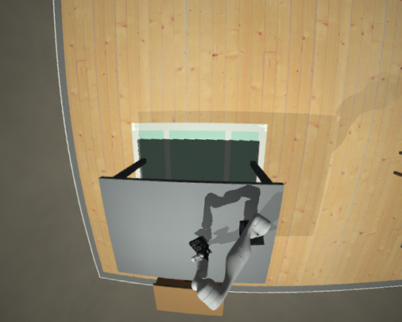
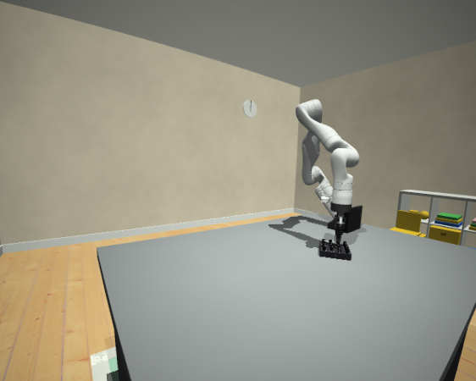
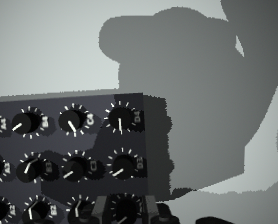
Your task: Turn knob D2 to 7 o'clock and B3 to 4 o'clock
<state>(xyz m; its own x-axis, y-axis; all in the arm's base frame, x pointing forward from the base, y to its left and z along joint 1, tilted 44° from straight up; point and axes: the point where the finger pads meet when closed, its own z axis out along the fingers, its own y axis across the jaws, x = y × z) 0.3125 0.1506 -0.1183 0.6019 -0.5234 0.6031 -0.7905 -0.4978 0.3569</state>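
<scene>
The black knob box (image 1: 198, 244) (image 2: 334, 256) (image 3: 50, 142) stands on the table. In the wrist view its rear lies left and its printed names read upward. My gripper (image 2: 339, 242) (image 3: 125, 206) points down at the box, its narrow-set fingers on either side of knob D2 (image 3: 126, 208). A gap shows between each finger and the knob, so it is open. D2's line points lower left, about 10 or 11 o'clock; its end is near the picture's bottom edge. Knob B3 (image 3: 28, 170) has its line up and slightly right, near 4 o'clock.
Knob D3 (image 3: 122, 167) and knob D4 (image 3: 120, 118) stand in the same row as D2. Knob C2 is close beside the left finger in the wrist view. A dark upright panel (image 2: 355, 218) stands behind the gripper on the grey table (image 1: 151, 224) (image 2: 254, 296).
</scene>
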